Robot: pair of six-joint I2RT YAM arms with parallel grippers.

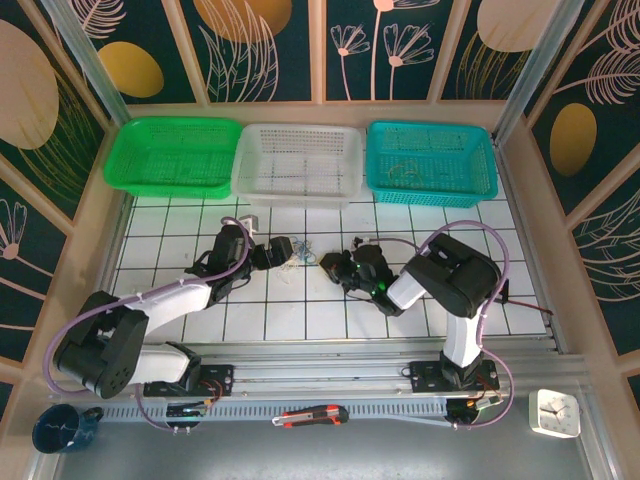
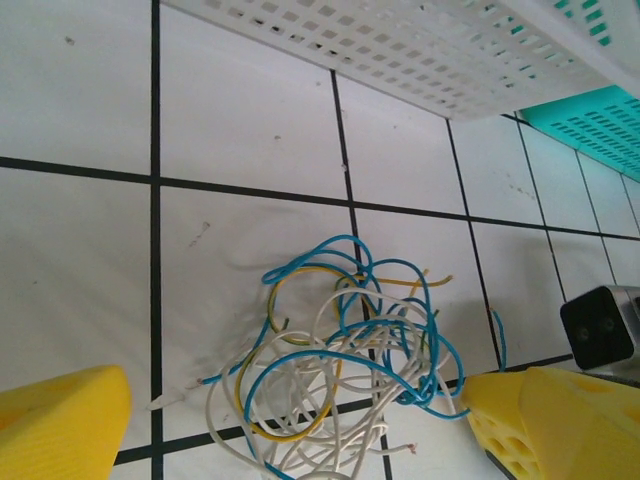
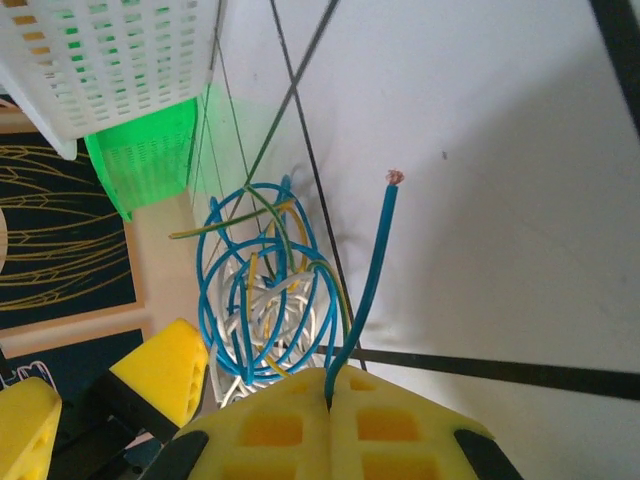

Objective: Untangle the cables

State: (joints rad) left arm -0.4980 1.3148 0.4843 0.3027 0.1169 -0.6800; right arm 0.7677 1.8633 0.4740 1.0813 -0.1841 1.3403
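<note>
The cables (image 1: 303,252) lie as one small tangle of blue, yellow and white cords on the white tiled table, between my two grippers. In the left wrist view the tangle (image 2: 340,360) sits between the wide-apart yellow fingers (image 2: 60,415) of my left gripper (image 2: 295,400), which is open. My right gripper (image 3: 328,385) is shut on one blue cable (image 3: 370,270). That strand rises from the closed jaws to a bare copper tip. The rest of the tangle (image 3: 265,300) lies just left of these jaws. From above, the right gripper (image 1: 335,268) is at the tangle's right edge and the left gripper (image 1: 285,250) at its left.
Three baskets line the far edge: green (image 1: 175,155), white (image 1: 297,162) and teal (image 1: 430,160). The white basket's rim (image 2: 420,50) is close behind the tangle. A box cutter (image 1: 310,415), a clock (image 1: 553,412) and a mug (image 1: 60,428) lie on the near ledge.
</note>
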